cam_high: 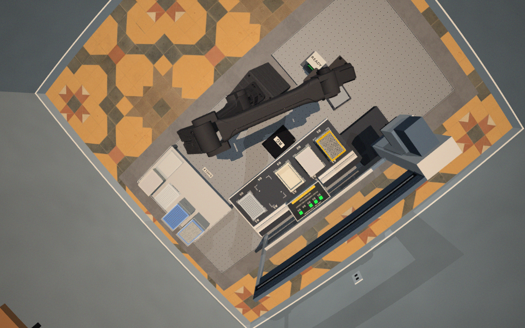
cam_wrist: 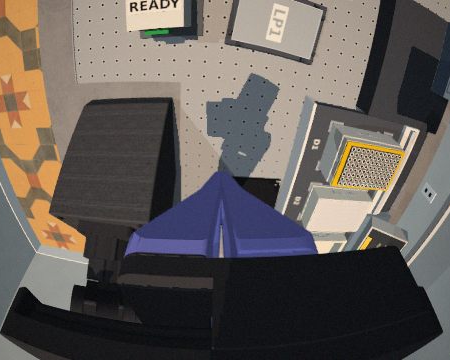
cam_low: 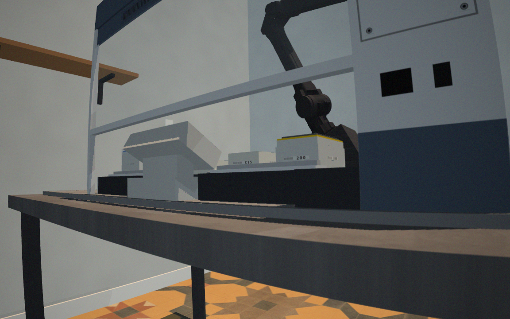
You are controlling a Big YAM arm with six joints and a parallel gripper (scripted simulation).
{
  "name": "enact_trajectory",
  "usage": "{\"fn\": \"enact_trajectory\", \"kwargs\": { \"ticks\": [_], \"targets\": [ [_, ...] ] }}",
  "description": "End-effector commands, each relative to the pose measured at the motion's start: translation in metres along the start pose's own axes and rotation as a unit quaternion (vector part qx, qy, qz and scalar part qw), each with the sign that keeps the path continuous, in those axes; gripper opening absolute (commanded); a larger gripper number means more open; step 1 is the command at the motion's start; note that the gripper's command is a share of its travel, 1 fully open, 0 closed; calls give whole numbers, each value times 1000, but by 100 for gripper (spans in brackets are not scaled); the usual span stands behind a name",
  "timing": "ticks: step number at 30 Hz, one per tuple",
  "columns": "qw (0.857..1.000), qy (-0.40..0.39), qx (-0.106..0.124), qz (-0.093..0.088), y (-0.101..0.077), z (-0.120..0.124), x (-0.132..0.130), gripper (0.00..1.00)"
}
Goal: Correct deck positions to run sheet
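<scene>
From overhead, my arm [cam_high: 272, 101] stretches across the dotted bench toward the READY button [cam_high: 316, 62], with my wrist over the LP1 nest, whose dark frame corner [cam_high: 335, 106] peeks out beneath it. The deck [cam_high: 270, 188] carries the yellow-rimmed tip rack [cam_high: 331, 145] at D1, uncovered, then the white sealed block [cam_high: 310, 160] at D2, the cream reservoir [cam_high: 289, 176] at D3 and the sample plate [cam_high: 251, 204] at D5 — D4 shows only its bare brackets. The black RG nest [cam_high: 279, 141] sits between my arm and the deck. On the SHELF [cam_high: 199, 195] lie two white slabs, a white plate, and two blue-edged racks.

From the low side view, the rack reads 200 [cam_low: 300, 157] and the block reads C15 [cam_low: 248, 162]; my arm [cam_low: 288, 51] rises behind them (the claw itself is hidden by the grey housing [cam_low: 427, 99]).

Through my wrist camera, my claw [cam_wrist: 221, 223] is pressed fully shut with nothing between its blue fingers — they meet in one seam. Ahead lie the READY button [cam_wrist: 155, 4] and, just beside it, the LP1 nest [cam_wrist: 276, 23]; whether a lid lies in it I cannot tell.
</scene>
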State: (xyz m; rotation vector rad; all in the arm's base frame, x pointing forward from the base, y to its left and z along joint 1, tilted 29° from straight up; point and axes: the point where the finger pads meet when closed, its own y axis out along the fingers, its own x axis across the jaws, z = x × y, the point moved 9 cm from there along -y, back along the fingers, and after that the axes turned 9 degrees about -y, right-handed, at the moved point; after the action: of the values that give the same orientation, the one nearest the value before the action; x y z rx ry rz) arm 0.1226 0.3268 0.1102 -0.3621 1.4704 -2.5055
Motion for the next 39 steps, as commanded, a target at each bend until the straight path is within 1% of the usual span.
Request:
{"fn": "enact_trajectory", "kwargs": {
  "ticks": [1, 7, 9, 10, 11, 12, 16, 18, 19, 20, 21, 24, 26, 27, 28, 29, 30, 35, 37, 39],
  "targets": [
    [1000, 11, -10, 11, -12, -5, 16, 0],
    [1000, 11, -9, 9, -11, -13, 45, 0],
    [1000, 11, -9, 9, -11, -13, 45, 0],
    [999, 14, -27, 18, -26, -27, 41, 0],
    [1000, 12, -16, 12, -16, -20, 52, 0],
    [1000, 11, -11, 10, -11, -16, 60, 0],
    [1000, 11, -7, 7, -9, -21, 79, 0],
    [1000, 13, -24, 14, -21, -32, 78, 0],
    [1000, 13, -24, 15, -21, -33, 77, 0],
    [1000, 21, -13, 5, -4, -25, 74, 0],
    [1000, 22, -8, 3, 1, -25, 74, 0],
    [1000, 22, -7, 4, 7, -25, 74, 0],
    [1000, 22, -7, 4, 7, -25, 74, 0],
    [998, 15, -46, 26, -23, -37, 74, 0],
    [999, 13, -33, 20, -11, -32, 77, 0],
    [1000, 12, -15, 12, 6, -25, 80, 0],
    [1000, 13, -8, 7, 12, -26, 77, 0],
    [1000, 13, -7, 5, 22, -25, 74, 0],
    [1000, 12, -18, 10, 17, -27, 73, 0],
    [1000, 9, -10, 7, 26, -25, 75, 0]
  ]
}}
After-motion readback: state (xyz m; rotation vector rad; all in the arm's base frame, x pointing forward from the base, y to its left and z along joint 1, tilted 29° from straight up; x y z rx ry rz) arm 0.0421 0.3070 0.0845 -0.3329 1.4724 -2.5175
